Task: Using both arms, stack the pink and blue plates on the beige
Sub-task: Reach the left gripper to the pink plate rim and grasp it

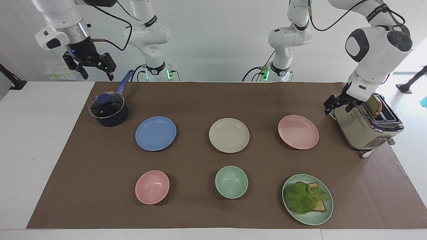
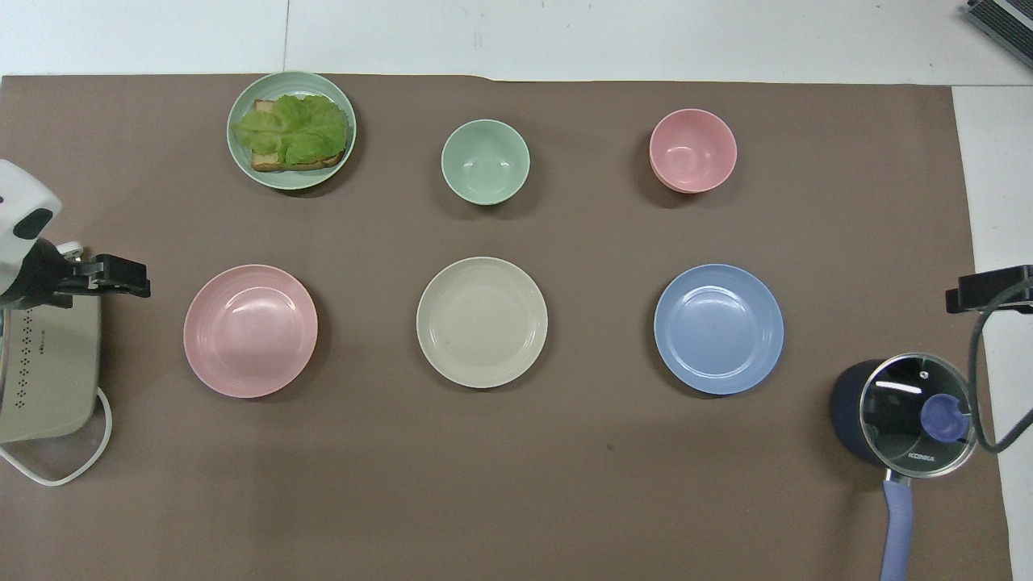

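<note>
Three equal plates lie in a row on the brown mat: the blue plate [image 1: 155, 133] [image 2: 718, 328] toward the right arm's end, the beige plate [image 1: 229, 135] [image 2: 482, 322] in the middle, and the pink plate [image 1: 298, 132] [image 2: 250, 331] toward the left arm's end. All three are bare and apart from each other. My left gripper [image 1: 337, 107] [image 2: 121, 276] hangs open and empty, well above the table by the toaster's corner. My right gripper [image 1: 96, 75] [image 2: 989, 290] waits open and empty, high above the table's edge near the pot.
A beige toaster [image 1: 365, 128] [image 2: 48, 355] with toast in it stands at the left arm's end. A lidded dark pot [image 1: 108, 111] sits near the blue plate. Farther from the robots are a pink bowl [image 1: 152, 187], a green bowl [image 1: 231, 182] and a green plate [image 1: 320, 218] with lettuce on bread.
</note>
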Motion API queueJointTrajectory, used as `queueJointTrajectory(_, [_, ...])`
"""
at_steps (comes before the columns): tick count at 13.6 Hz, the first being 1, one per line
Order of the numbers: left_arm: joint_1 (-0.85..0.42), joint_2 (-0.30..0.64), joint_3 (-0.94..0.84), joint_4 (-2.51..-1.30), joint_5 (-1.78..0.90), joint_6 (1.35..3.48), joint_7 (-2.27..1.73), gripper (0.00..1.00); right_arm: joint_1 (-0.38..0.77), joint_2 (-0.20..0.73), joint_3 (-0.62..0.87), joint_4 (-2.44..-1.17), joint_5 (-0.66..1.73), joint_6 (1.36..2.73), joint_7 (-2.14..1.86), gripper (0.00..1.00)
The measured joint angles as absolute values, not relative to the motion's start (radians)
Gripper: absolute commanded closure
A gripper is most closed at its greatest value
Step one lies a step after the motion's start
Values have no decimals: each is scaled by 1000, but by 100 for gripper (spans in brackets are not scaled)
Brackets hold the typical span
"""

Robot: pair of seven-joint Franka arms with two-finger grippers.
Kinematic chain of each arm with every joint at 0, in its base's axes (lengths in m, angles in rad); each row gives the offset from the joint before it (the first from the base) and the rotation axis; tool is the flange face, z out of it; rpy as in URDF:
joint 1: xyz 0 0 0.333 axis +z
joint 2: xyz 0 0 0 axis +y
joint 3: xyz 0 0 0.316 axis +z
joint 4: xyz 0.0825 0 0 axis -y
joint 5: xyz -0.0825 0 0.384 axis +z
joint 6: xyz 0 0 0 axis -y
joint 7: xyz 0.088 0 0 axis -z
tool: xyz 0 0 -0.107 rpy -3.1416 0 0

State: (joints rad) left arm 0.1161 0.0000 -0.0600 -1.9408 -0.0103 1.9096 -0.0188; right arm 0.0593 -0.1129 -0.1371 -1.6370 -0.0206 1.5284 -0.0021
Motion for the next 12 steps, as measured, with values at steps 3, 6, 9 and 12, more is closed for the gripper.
queueJointTrajectory(3, [117,70,-60,-2037,-10,2037,-19,0,59,-113,-137,-1637,-21,1528,-2,0])
queueJointTrajectory(6, [122,134,-60,-2104,-10,2102,-19,0,59,-113,-137,-1637,-21,1528,-2,0])
queueJointTrajectory(9, [127,158,-60,-2150,-10,2149,-19,0,59,-113,-137,-1637,-21,1528,-2,0])
queueJointTrajectory(12, [127,157,-60,-2173,-10,2149,-19,89,59,-113,-137,-1637,-21,1528,-2,0])
